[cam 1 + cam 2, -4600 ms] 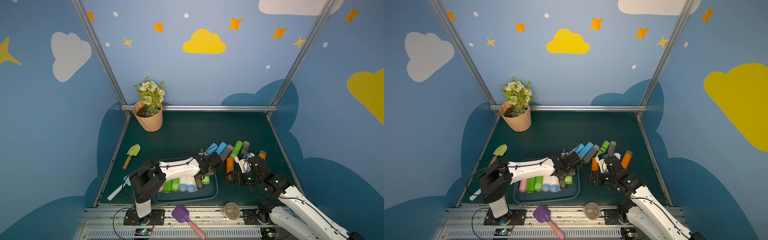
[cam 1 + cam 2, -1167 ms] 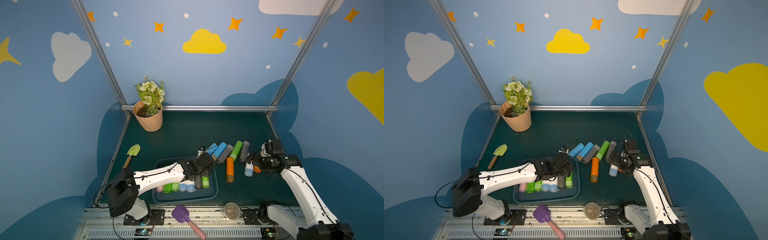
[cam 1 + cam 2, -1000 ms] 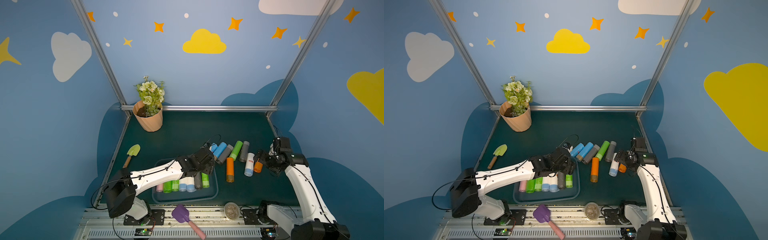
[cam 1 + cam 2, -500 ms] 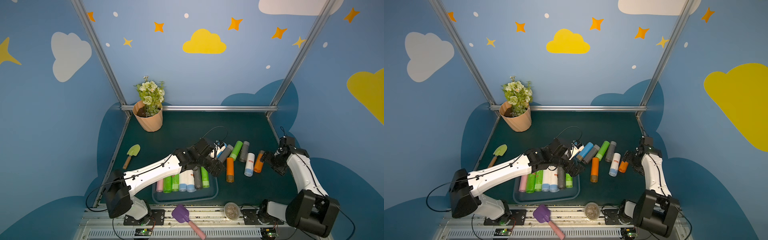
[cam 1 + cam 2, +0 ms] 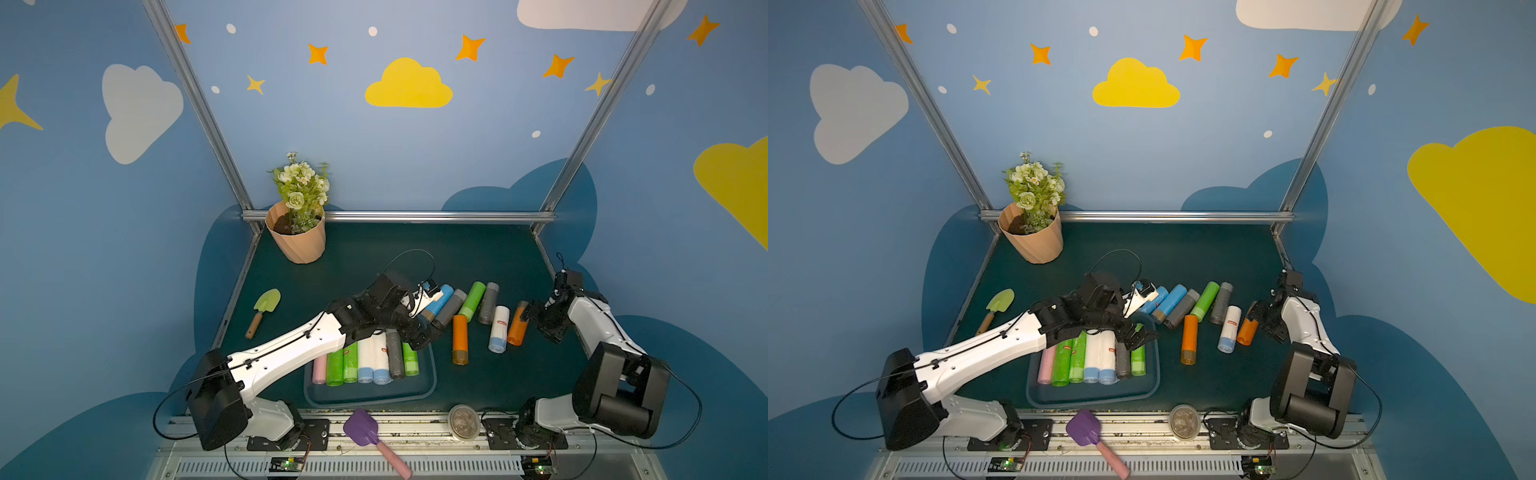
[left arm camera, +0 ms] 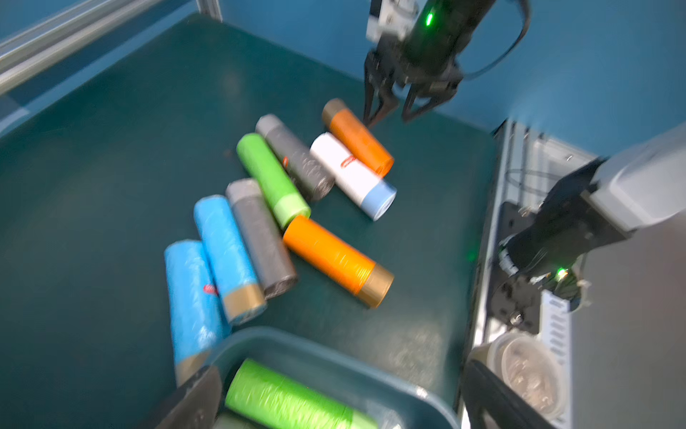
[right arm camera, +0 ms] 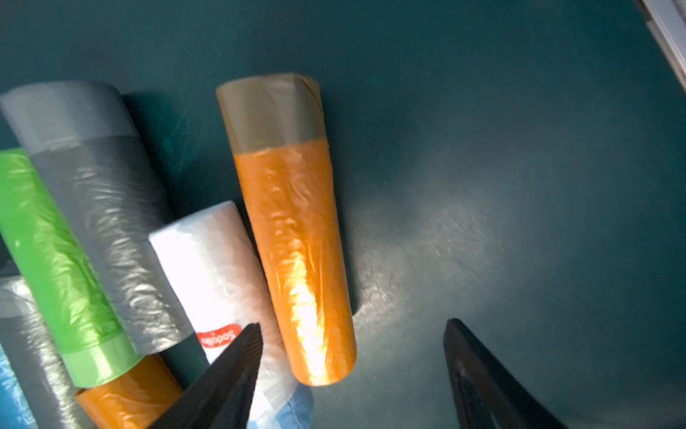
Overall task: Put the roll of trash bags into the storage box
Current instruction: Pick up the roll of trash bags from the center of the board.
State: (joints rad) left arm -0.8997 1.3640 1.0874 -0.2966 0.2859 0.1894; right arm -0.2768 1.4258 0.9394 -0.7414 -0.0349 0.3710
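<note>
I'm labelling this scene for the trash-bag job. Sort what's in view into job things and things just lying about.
Job: storage box; loose rolls on the mat; rolls already in the box.
Lying about: flowerpot; green trowel; purple scoop; round lidded tub.

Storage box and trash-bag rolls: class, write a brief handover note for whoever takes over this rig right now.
Left gripper: open, empty, above the far corner of the storage box.
Right gripper: open, empty, poised at the nearest orange roll, not gripping it.
Done: seven rolls lie side by side in the box.
To do: eight loose rolls lie on the table; each must go in the box.
</note>
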